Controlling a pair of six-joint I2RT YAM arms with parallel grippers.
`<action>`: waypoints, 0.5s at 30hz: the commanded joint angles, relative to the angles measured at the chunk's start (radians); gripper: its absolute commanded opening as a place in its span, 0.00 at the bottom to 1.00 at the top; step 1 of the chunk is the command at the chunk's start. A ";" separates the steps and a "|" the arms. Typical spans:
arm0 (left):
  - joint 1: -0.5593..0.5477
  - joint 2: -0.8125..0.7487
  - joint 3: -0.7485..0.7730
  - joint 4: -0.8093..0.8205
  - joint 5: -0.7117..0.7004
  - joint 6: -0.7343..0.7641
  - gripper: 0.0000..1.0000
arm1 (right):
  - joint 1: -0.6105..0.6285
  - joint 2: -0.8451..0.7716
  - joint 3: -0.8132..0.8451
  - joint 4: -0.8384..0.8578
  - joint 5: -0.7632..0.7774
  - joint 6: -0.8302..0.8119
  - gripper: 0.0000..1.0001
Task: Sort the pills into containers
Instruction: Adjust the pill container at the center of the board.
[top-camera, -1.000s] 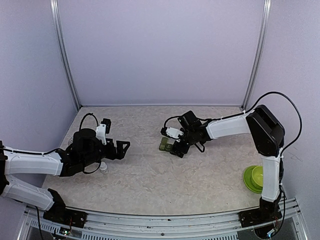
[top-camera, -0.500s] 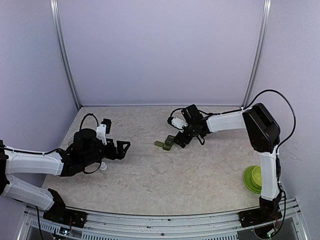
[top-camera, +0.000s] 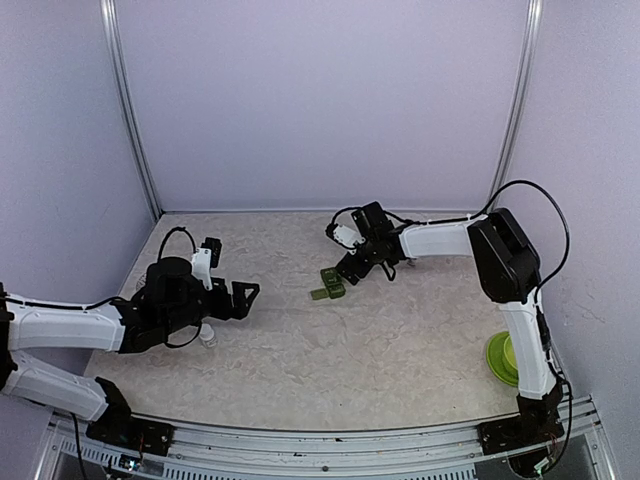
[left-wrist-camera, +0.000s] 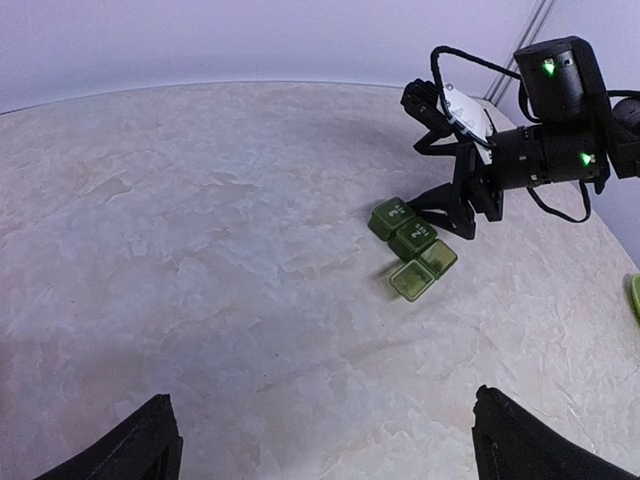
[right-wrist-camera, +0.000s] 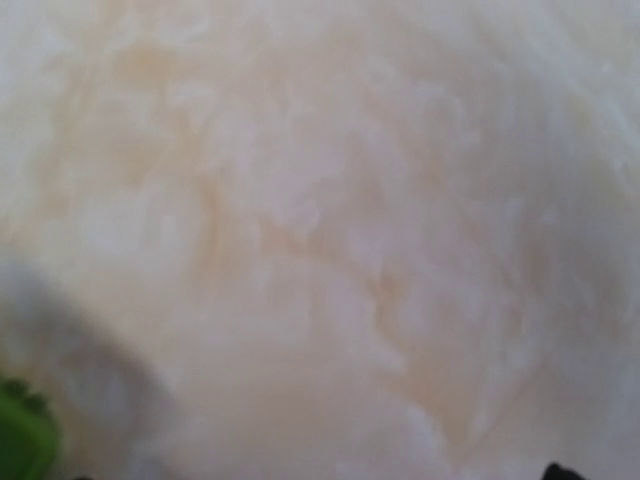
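Note:
A green pill organizer (top-camera: 328, 283) lies mid-table; in the left wrist view (left-wrist-camera: 405, 240) its nearest lid (left-wrist-camera: 412, 281) lies flipped open. My right gripper (top-camera: 353, 266) hovers low just right of it, jaws apart and empty, also seen in the left wrist view (left-wrist-camera: 449, 208). The right wrist view is a blur of table with a green edge of the organizer (right-wrist-camera: 20, 436) at bottom left. My left gripper (top-camera: 246, 292) is open and empty, well left of the organizer; its fingertips (left-wrist-camera: 140, 448) frame bare table. I can make out no pills.
A green bowl (top-camera: 507, 357) sits at the right edge by the right arm's base. A small white object (top-camera: 207, 336) lies under my left arm. Grey walls and metal posts enclose the table.
My right gripper has pulled back from the organizer toward the far side. The organizer has shifted slightly away and one lid now lies open. The left arm has not moved.

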 joint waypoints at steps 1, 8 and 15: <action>0.002 -0.045 0.026 -0.068 -0.037 -0.007 0.99 | -0.005 0.030 0.023 -0.050 0.048 0.021 0.97; -0.017 -0.108 0.074 -0.265 -0.117 -0.045 0.99 | -0.007 -0.109 -0.099 -0.015 0.128 0.085 1.00; -0.060 -0.189 0.073 -0.398 -0.194 -0.114 0.99 | -0.007 -0.339 -0.320 0.038 0.157 0.188 1.00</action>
